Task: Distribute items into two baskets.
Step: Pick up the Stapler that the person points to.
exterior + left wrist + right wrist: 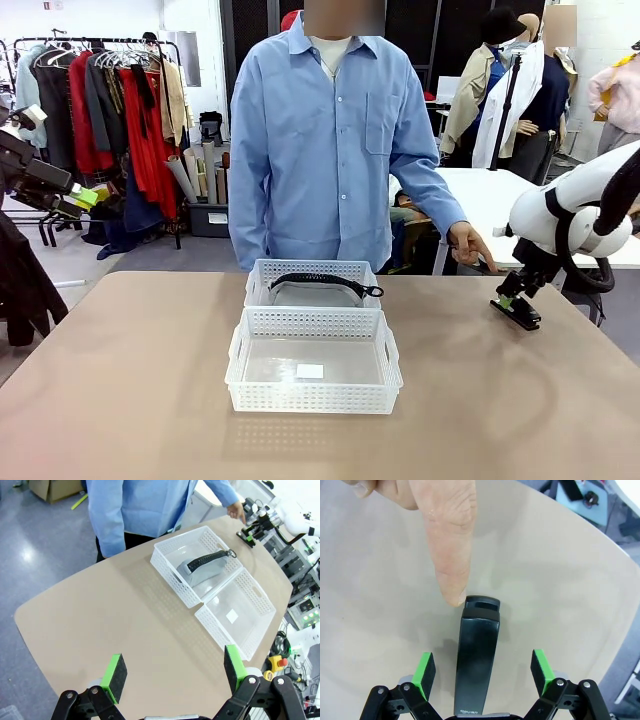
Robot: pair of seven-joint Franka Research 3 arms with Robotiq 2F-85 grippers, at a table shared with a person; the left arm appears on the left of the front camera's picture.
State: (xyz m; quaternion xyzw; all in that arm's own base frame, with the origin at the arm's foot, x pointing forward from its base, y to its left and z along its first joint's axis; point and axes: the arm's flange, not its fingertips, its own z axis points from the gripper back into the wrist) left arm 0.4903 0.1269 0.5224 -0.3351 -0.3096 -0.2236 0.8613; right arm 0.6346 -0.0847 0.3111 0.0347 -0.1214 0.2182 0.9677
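Your right end effector (483, 670) stands spread, well right of the near basket (315, 398), astride the stapler (478, 635) on the table (120, 380); a finger (451, 555) points at the stapler's far end. Stiff, smooth, likely light: pinch its long sides mid-body.
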